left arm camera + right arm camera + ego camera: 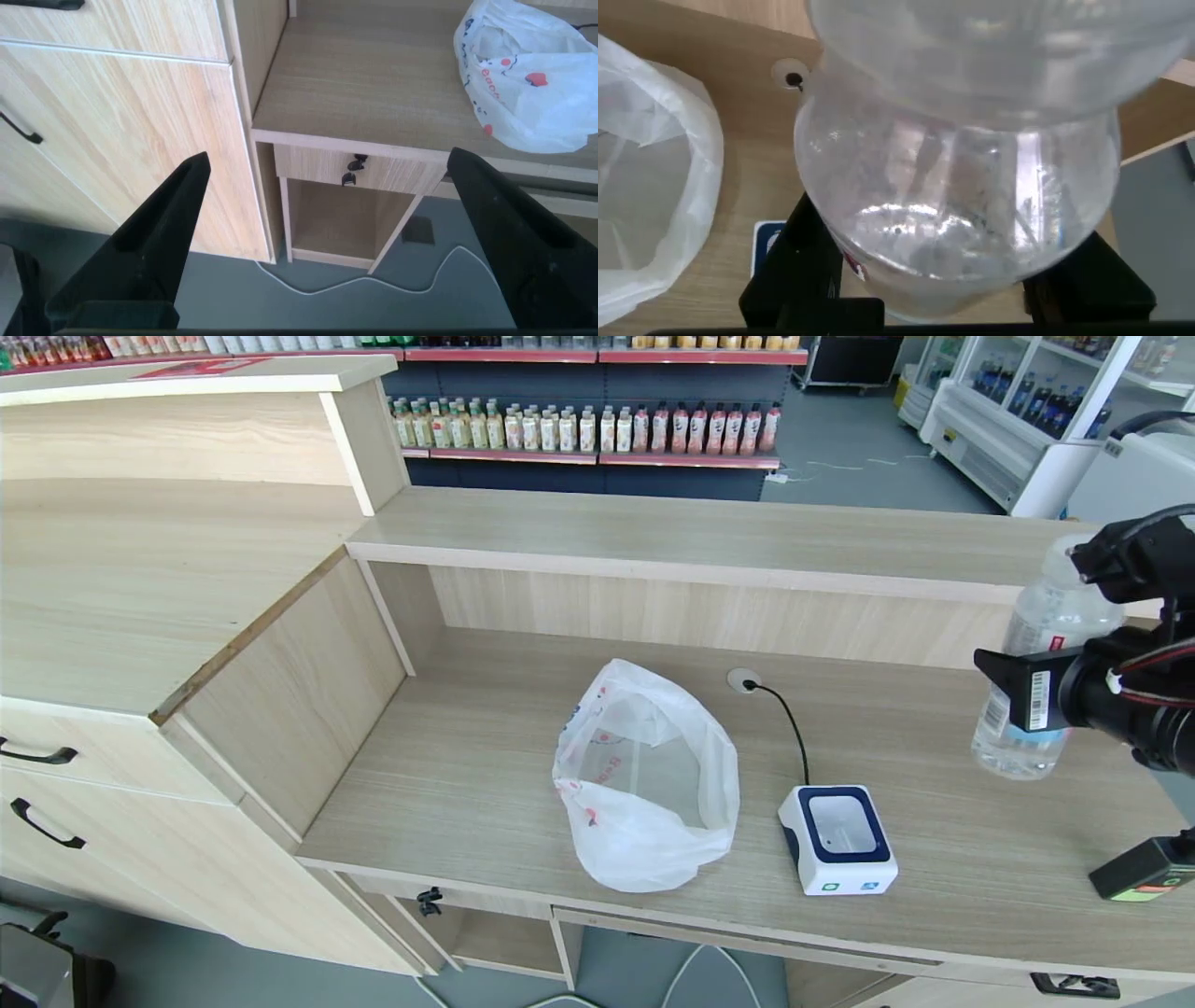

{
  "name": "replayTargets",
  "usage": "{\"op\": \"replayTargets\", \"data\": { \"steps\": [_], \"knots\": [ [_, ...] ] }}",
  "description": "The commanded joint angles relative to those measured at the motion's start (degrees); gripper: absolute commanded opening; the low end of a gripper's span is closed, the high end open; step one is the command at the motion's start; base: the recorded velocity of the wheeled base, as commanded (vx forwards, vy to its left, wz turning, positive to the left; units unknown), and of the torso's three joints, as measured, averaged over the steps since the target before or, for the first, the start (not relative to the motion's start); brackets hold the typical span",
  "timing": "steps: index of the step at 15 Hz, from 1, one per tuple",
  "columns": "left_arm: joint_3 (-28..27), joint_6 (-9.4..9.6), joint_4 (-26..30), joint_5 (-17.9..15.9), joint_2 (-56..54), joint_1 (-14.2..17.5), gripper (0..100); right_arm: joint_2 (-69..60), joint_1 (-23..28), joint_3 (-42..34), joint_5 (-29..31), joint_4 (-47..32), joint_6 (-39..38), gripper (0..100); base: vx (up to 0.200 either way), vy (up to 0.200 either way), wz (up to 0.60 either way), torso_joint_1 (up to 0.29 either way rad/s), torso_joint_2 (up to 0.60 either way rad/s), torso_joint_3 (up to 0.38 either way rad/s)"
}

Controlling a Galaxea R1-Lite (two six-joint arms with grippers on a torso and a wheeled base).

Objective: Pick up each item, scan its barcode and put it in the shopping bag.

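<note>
A clear plastic water bottle [1041, 625] stands upright in my right gripper [1046, 695] at the right end of the desk, to the right of and farther back than the scanner. In the right wrist view the bottle [962, 177] sits between the black fingers [799, 271], which are shut on it. The white scanner [837, 837] with a dark blue window sits near the desk's front edge. Left of it the white shopping bag [644, 775] lies with its mouth open. My left gripper [327, 252] hangs open high in front of the desk's left corner, over the floor.
A black cable [789, 728] runs from the scanner to a grommet hole [744, 680]. A raised counter ledge [700, 537] runs behind the desk and a tall cabinet [140, 588] with drawers stands to the left. A small black device [1144, 868] lies at the right edge.
</note>
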State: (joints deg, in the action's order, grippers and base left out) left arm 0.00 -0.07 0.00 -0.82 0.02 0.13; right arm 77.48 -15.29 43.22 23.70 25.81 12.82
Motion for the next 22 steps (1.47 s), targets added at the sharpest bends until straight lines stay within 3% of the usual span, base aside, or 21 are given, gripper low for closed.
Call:
{"op": "replayTargets", "data": {
  "steps": [1,4,9,13,16,20,22],
  "knots": [
    [0.0,-0.01,0.0,0.0,0.0,0.0,100,-0.5,-0.4,-0.2,-0.6,0.0,0.0,0,0.0,0.0,0.0,0.0,0.0,0.0],
    [0.0,-0.01,0.0,0.0,0.0,0.0,100,-0.1,0.0,0.1,-5.9,0.5,-0.3,0,0.0,0.0,0.6,0.001,0.0,0.001],
    [0.0,-0.01,0.0,0.0,0.0,0.0,100,3.4,-0.2,0.6,-9.0,5.0,0.0,0,0.0,0.0,0.6,0.001,0.0,0.003],
    [0.0,-0.01,0.0,0.0,0.0,0.0,100,10.2,3.5,2.0,-22.6,14.1,-0.1,0,0.0,0.0,0.0,0.0,0.0,0.0],
    [0.0,-0.01,0.0,0.0,0.0,0.0,100,18.0,10.7,3.2,-37.6,18.6,0.2,0,0.0,0.0,0.0,0.0,0.0,0.0],
    [0.0,-0.01,0.0,0.0,0.0,0.0,100,25.5,17.7,3.7,-50.9,22.0,4.1,0,0.0,0.0,0.0,0.0,0.0,0.0],
    [0.0,-0.01,0.0,0.0,0.0,0.0,100,28.4,19.2,3.7,-53.6,23.1,7.6,0,0.0,0.0,0.0,0.0,0.0,0.0]
  ]
}}
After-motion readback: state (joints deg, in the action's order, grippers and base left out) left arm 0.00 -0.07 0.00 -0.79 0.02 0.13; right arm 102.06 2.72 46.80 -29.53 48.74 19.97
